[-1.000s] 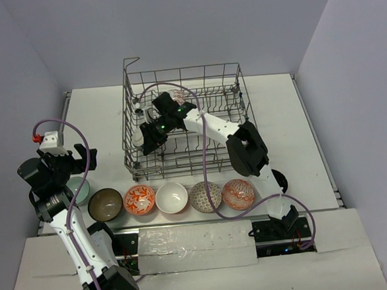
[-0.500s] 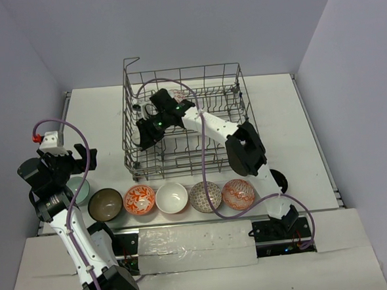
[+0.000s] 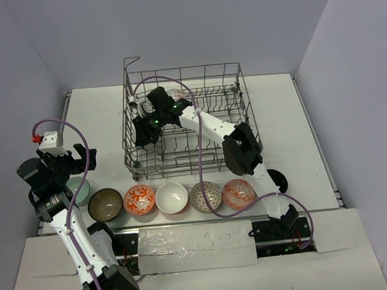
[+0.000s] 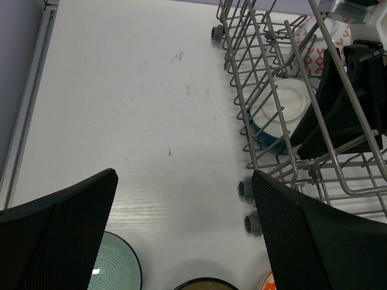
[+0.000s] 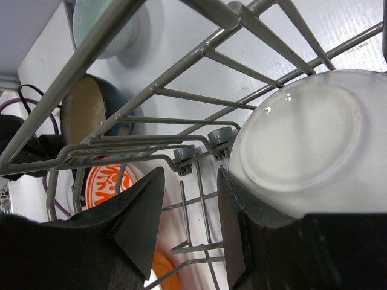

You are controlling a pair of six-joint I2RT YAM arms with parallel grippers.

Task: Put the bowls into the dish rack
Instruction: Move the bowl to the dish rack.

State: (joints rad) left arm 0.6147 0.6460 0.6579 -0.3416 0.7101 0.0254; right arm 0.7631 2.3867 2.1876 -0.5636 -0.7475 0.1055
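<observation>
The grey wire dish rack (image 3: 223,77) stands mid-table. My right gripper (image 3: 144,129) reaches into its left end and is open (image 5: 191,181); only rack wires lie between its fingers. A bowl with a white underside and teal rim (image 5: 302,139) leans among the tines just outside the right finger (image 4: 281,112). A red-patterned bowl (image 3: 177,95) sits at the rack's back. My left gripper (image 3: 66,162) hangs wide open (image 4: 184,175) over bare table above the pale green bowl (image 3: 80,190). Brown (image 3: 106,204), orange-patterned (image 3: 139,199), white (image 3: 172,197), grey-patterned (image 3: 205,197) and red-patterned (image 3: 238,194) bowls line the near edge.
A black bowl (image 3: 279,179) is partly hidden behind the right arm at the row's right end. The rack's small wheels (image 4: 249,188) rest on the table near my left gripper. Grey walls close in the table on the left, back and right.
My right gripper has widened and drawn a little toward the rack's back left, leaving the white-bottomed bowl leaning in the tines. The left arm has stayed still.
</observation>
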